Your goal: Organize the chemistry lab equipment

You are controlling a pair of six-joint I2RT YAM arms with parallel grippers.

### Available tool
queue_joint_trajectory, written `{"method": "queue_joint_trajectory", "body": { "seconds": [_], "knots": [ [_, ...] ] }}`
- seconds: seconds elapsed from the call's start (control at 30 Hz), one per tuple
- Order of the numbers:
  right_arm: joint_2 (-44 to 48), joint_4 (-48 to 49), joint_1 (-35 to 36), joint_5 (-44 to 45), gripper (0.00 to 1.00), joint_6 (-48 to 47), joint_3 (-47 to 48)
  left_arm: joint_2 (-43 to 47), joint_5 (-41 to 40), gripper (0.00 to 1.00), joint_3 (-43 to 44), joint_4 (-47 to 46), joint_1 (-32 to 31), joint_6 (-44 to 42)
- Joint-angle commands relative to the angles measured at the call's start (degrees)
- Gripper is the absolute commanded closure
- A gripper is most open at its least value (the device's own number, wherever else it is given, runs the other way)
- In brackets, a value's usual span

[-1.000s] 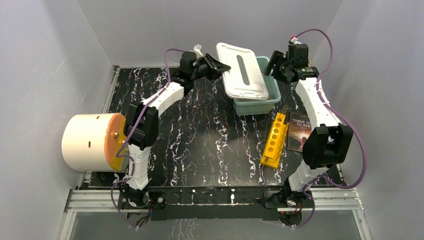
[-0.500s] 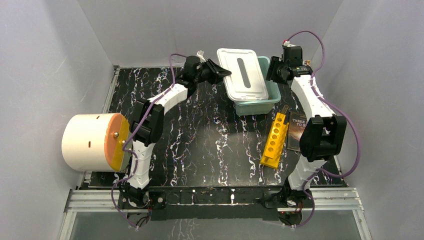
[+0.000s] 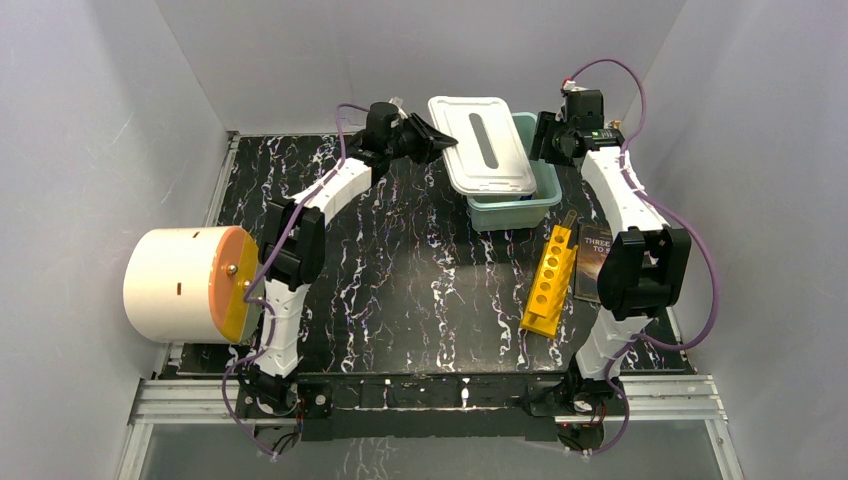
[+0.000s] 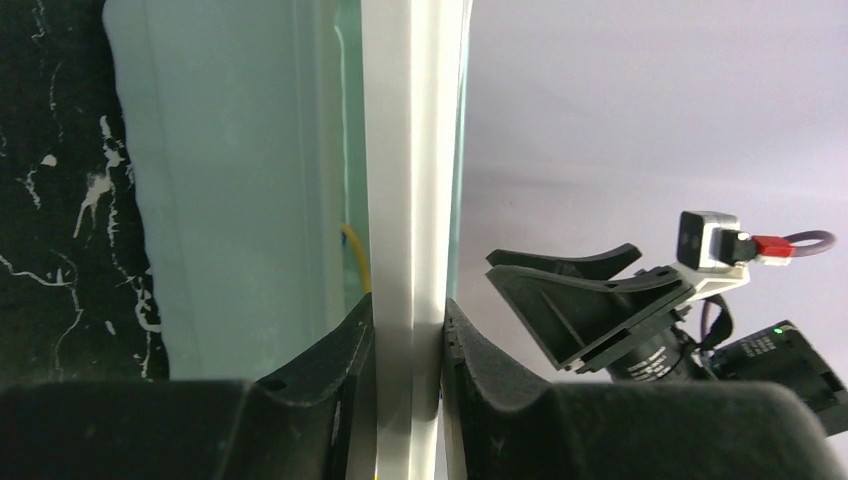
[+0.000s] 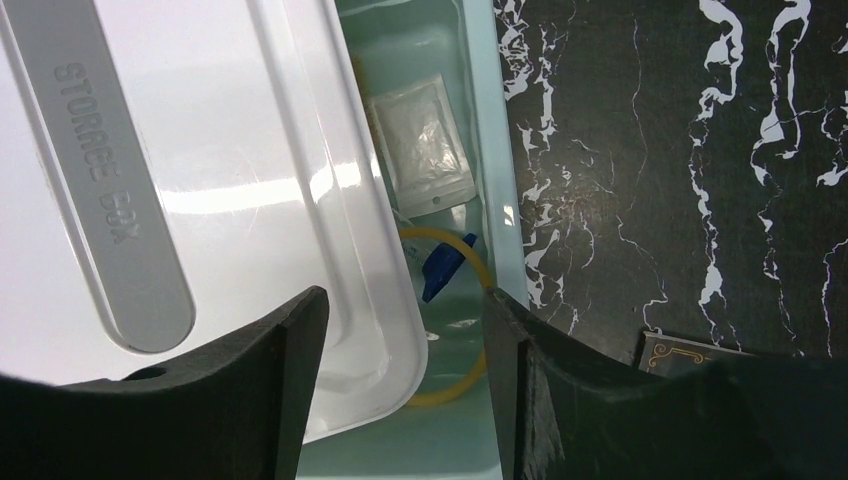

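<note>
My left gripper (image 4: 408, 322) pinches the flat white plastic lid (image 3: 505, 160) over the teal plastic bin (image 3: 510, 212); my right gripper (image 5: 402, 310) gapes wide.

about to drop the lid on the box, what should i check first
1. Grip: left fingers clamped on the white plastic lid edge: ok.
2. Lid squared over the teal plastic bin: not ok, skewed left, bin's right side uncovered.
3. Clearance: right fingers open, hanging over that uncovered side: cannot tell.
4. Inside the bin: white packet, small blue piece, amber tubing loop: ok.
5. Contents below the rim: cannot tell.
</note>
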State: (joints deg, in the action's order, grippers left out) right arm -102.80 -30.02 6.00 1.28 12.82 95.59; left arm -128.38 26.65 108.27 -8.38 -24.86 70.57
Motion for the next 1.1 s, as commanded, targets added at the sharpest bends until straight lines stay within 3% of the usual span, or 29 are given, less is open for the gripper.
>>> {"method": "queue_joint_trajectory", "body": {
  "seconds": [0.0,0.13,0.3,0.47,0.7,0.83,1.07],
  "knots": [
    [-0.62,1.0,-0.23,-0.93,0.34,-0.6,3.89,-0.14,1.3,0.89,0.14,3.31,0.63,3.48],
    [-0.66,0.63,-0.27,0.05,0.33,-0.85,3.43,-1.96,3.97,0.8,0.34,2.48,0.78,5.12],
    [-1.17,0.36,-0.21,1.18,0.31,-1.45,2.77,-2.88,3.49,0.66,2.15,9.05,0.76,0.8],
    [-1.92,0.03,-0.23,1.62,0.37,-2.42,3.17,-3.89,2.96,0.57,3.35,13.78,0.76,-1.92],
    [-2.4,1.02,-0.21,-4.53,0.43,-2.7,3.37,-4.33,3.21,0.56,5.89,14.1,0.78,-4.1],
    [-2.57,0.1,-0.2,-1.67,0.49,-2.53,3.26,-4.52,3.75,0.61,7.0,14.25,0.66,-5.19],
    [-1.88,-0.19,-0.24,1.52,0.5,-3.15,1.48,-5.55,4.05,0.69,7.0,16.2,0.69,-5.1]
  ]
}}
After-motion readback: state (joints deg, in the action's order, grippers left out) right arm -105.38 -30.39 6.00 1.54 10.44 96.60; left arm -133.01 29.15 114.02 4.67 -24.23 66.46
